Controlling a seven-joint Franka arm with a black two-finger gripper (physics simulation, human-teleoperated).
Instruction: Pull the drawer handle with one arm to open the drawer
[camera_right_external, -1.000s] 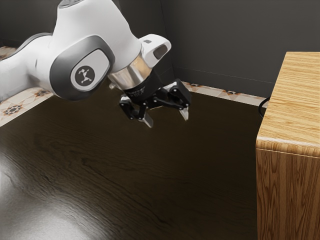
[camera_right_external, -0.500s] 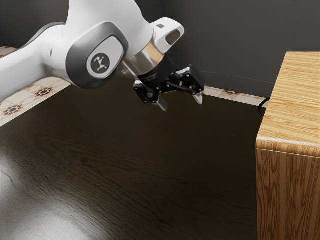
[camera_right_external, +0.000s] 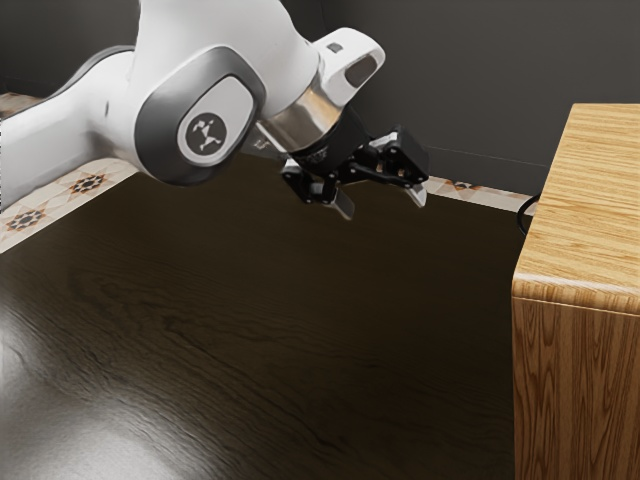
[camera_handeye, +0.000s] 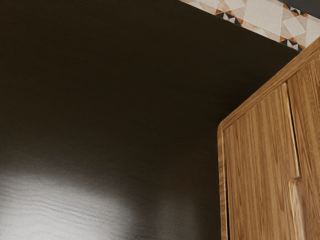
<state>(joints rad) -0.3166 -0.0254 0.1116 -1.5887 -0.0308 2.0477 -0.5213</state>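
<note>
A wooden cabinet (camera_right_external: 585, 290) stands at the exterior view's right edge, on a dark wooden surface. A thin dark curved piece (camera_right_external: 525, 212), perhaps the drawer handle, sticks out from the cabinet's side that faces the arm. My black gripper (camera_right_external: 380, 200) hangs in the air to the left of the cabinet, well apart from it, open with nothing between its fingers. In the wrist view the cabinet (camera_handeye: 265, 170) shows its panel seams and a rounded wooden shape (camera_handeye: 296, 197) along one seam.
The dark wooden surface (camera_right_external: 250, 340) stretches wide between the arm and the cabinet. A patterned tile floor (camera_right_external: 50, 205) borders it at the left and behind, with dark walls beyond.
My arm has swung to the exterior view's right and slightly up, bringing the gripper closer to the cabinet. The fingers have stayed open.
</note>
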